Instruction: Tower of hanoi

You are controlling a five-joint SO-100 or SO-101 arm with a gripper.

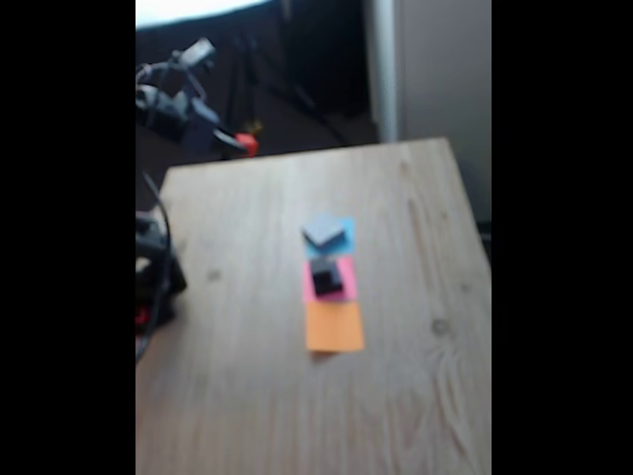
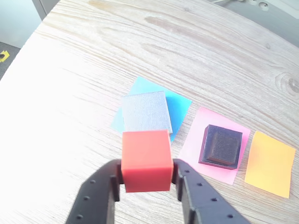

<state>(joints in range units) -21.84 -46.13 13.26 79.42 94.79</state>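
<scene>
My gripper [image 2: 147, 173] is shut on the small red cube [image 2: 145, 161], held up above the wooden table. In the fixed view the gripper [image 1: 237, 142] and red cube [image 1: 247, 144] hang past the table's far left corner. The flat grey block [image 2: 145, 112] lies on the blue paper square [image 2: 180, 105]; the fixed view shows the grey block [image 1: 322, 232] mid-table. A black block [image 2: 222, 145] rests on the pink paper square [image 2: 196, 140], and it is also seen as the black block [image 1: 326, 278] in the fixed view. Its top shows a smaller square outline; I cannot tell whether that is a second cube.
An orange paper square [image 2: 271, 163] lies bare beside the pink one, nearest the camera in the fixed view as the orange paper square [image 1: 334, 327]. The arm's base [image 1: 153, 272] stands at the wooden table's [image 1: 247, 396] left edge. Dark floor lies behind the far edge.
</scene>
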